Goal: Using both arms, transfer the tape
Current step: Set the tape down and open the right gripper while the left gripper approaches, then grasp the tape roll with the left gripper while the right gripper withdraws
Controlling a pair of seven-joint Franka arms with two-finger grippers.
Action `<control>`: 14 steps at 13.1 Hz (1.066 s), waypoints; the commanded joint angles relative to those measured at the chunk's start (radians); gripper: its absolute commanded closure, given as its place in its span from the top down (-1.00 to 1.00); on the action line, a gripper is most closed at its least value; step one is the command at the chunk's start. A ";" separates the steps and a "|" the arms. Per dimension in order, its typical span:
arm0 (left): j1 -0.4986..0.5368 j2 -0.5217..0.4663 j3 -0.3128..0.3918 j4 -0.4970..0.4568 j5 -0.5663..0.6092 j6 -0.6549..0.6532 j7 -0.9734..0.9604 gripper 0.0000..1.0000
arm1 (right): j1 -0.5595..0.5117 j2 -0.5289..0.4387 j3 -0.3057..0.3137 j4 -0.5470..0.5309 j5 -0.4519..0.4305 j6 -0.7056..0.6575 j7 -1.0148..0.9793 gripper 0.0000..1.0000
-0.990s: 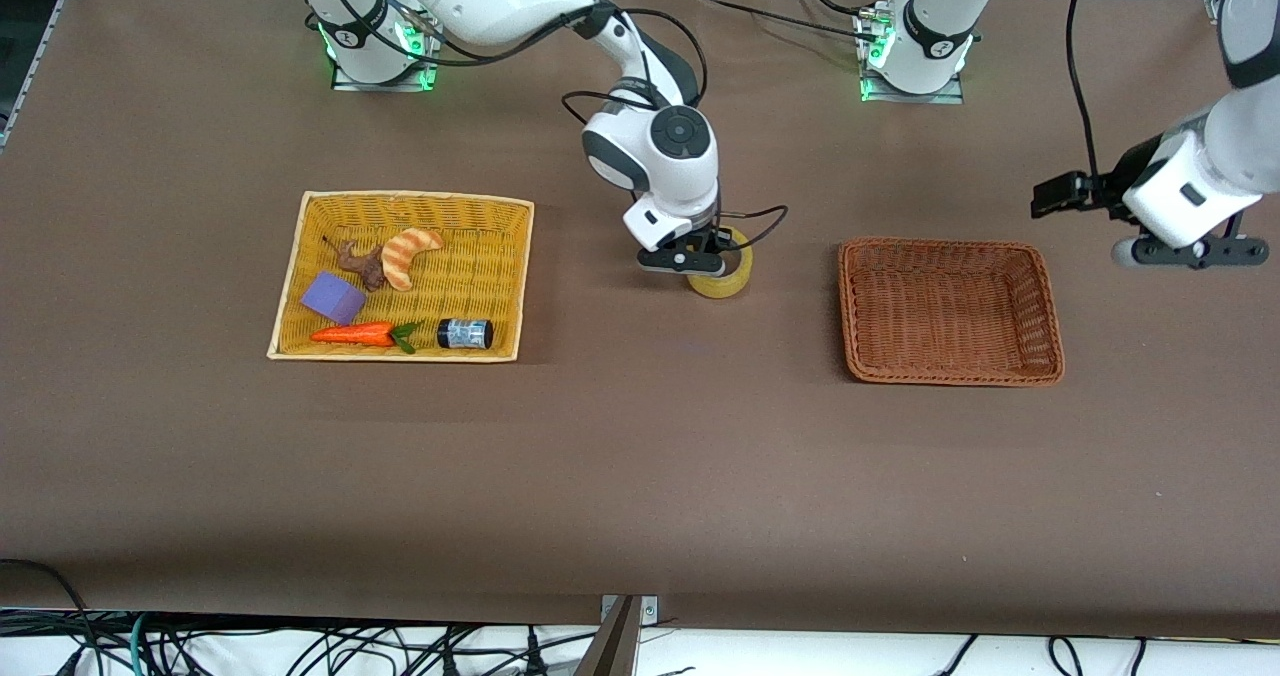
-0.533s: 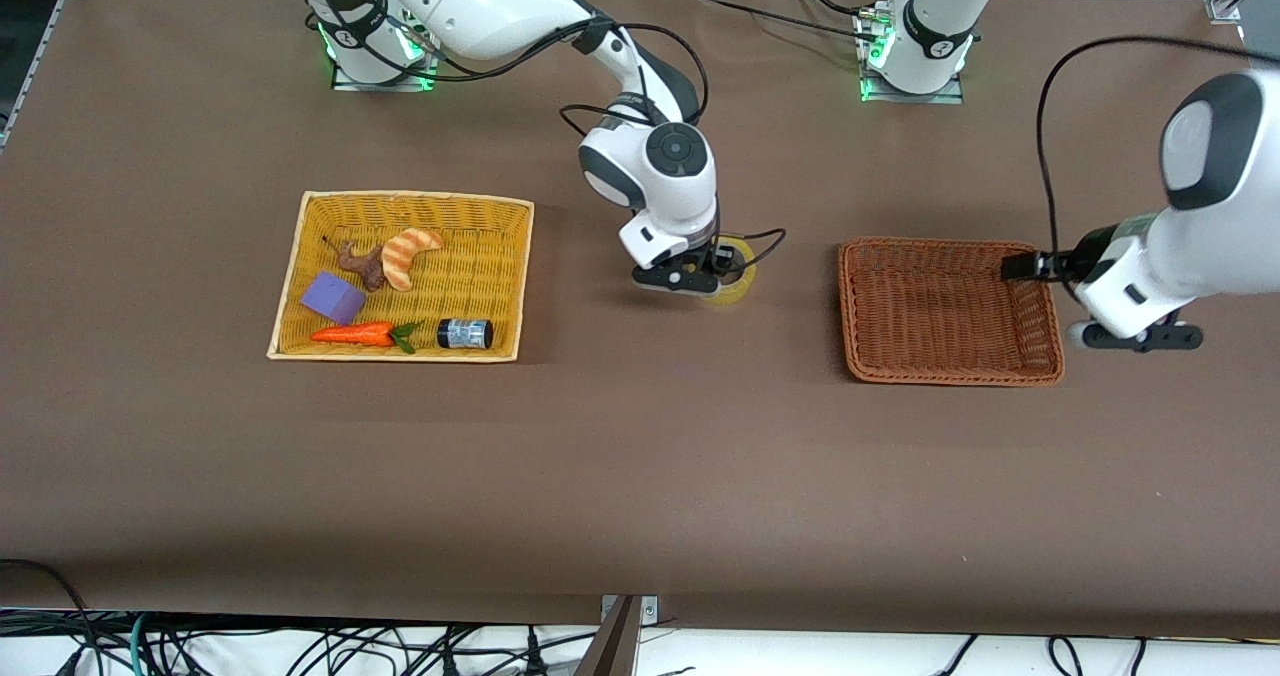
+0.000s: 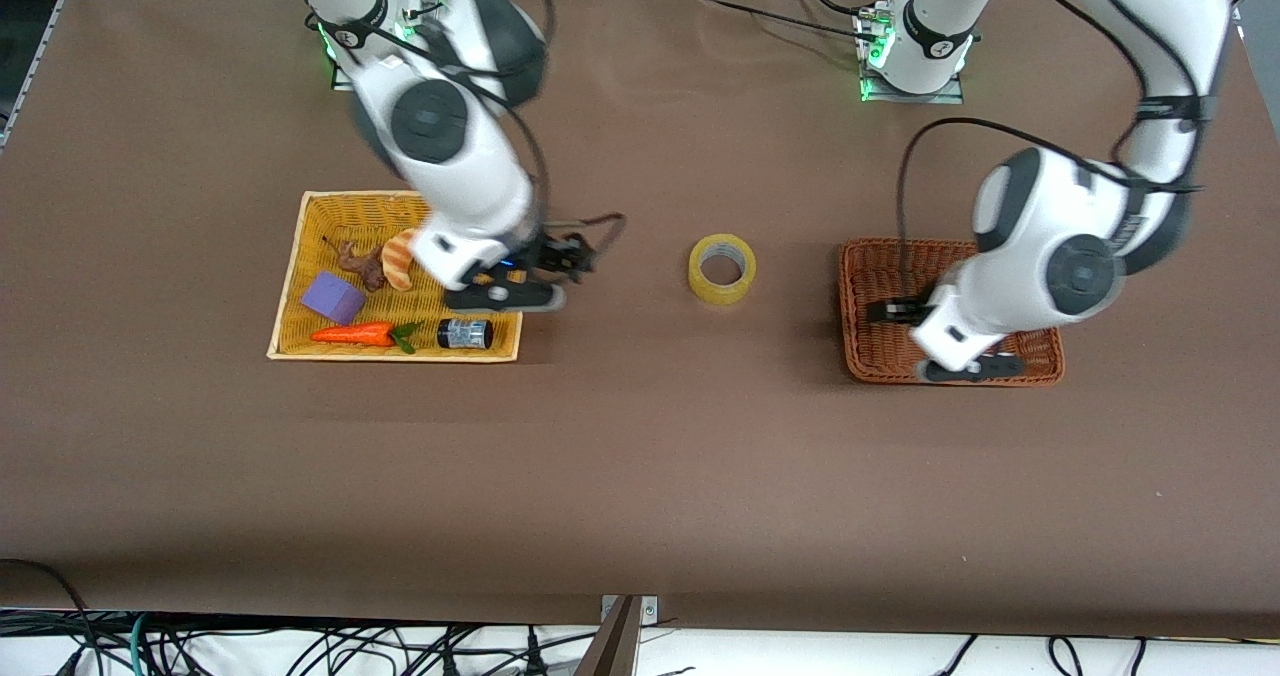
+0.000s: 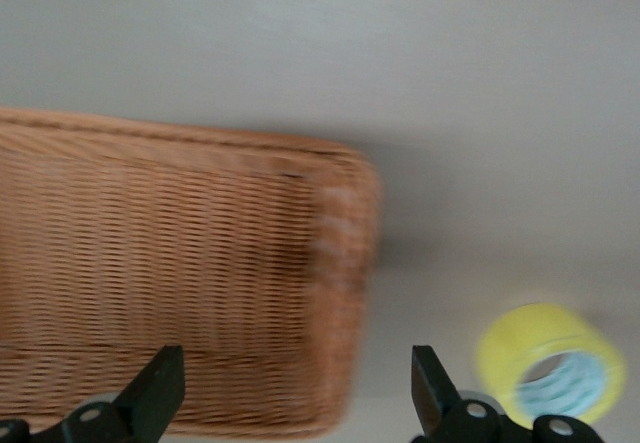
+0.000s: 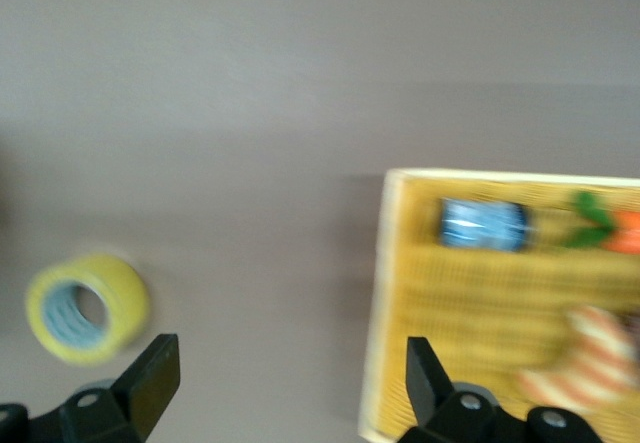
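Midway along the bench (image 3: 640,476), the tape (image 3: 722,269) lies flat on the bare surface between the yellow basket (image 3: 300,256) and the brown basket (image 3: 870,361), touching neither. Over the yellow basket's edge hangs the right end effector (image 5: 285,388), fingers spread and empty; below it sit a jar (image 3: 465,333), carrot (image 3: 352,334), purple block (image 3: 334,297) and croissant (image 3: 401,253). Over the brown basket, the left end effector (image 4: 295,393) is likewise open.
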 commanded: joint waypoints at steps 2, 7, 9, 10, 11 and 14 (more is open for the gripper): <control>-0.003 0.025 -0.106 -0.091 -0.010 0.180 -0.157 1.00 | -0.088 -0.255 -0.093 -0.194 0.061 -0.145 -0.296 1.00; -0.102 0.104 -0.130 -0.136 0.128 0.323 -0.407 1.00 | -0.085 -0.350 -0.299 -0.201 0.100 -0.325 -0.523 1.00; -0.132 0.128 -0.130 -0.140 0.194 0.329 -0.473 1.00 | -0.090 -0.376 -0.324 -0.201 0.086 -0.354 -0.577 1.00; -0.134 0.124 -0.132 -0.160 0.203 0.334 -0.475 1.00 | -0.093 -0.391 -0.324 -0.202 0.077 -0.364 -0.577 1.00; -0.134 0.116 -0.143 -0.191 0.203 0.352 -0.473 1.00 | -0.094 -0.399 -0.324 -0.202 0.062 -0.364 -0.577 1.00; -0.129 0.104 -0.163 -0.275 0.203 0.432 -0.487 1.00 | -0.093 -0.434 -0.313 -0.214 -0.013 -0.364 -0.571 1.00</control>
